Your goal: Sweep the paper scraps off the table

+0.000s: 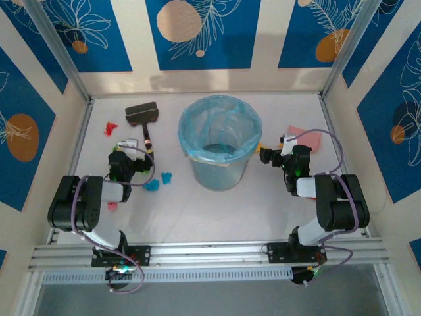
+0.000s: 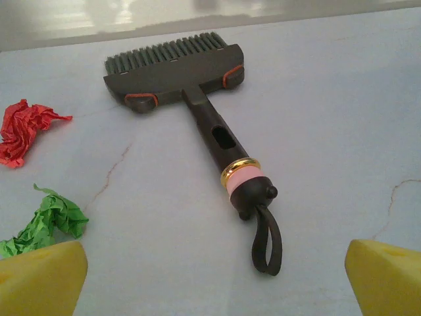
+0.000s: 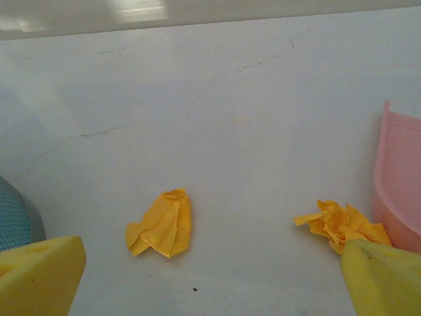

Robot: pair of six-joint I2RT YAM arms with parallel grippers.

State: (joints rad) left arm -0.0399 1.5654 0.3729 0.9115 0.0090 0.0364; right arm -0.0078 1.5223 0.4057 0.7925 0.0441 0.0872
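Paper scraps lie around the off-white table (image 1: 276,204): red ones (image 1: 110,126) at the far left, cyan ones (image 1: 152,185) and a pink one (image 1: 112,206) by the left arm. The left wrist view shows a red scrap (image 2: 23,128) and a green one (image 2: 46,224). Two orange-yellow scraps (image 3: 161,224) (image 3: 339,224) lie ahead of my right gripper (image 3: 210,283), which is open and empty. My left gripper (image 2: 214,283) is also open and empty, just short of the loop of a dark hand brush (image 2: 197,99). In the top view both grippers (image 1: 128,148) (image 1: 281,146) flank the bin.
A blue-lined bin (image 1: 220,141) stands in the middle of the table, its side at the left edge of the right wrist view (image 3: 16,220). A pink dustpan (image 1: 309,138) (image 3: 401,178) lies at the right. Blue-patterned wall panels enclose three sides.
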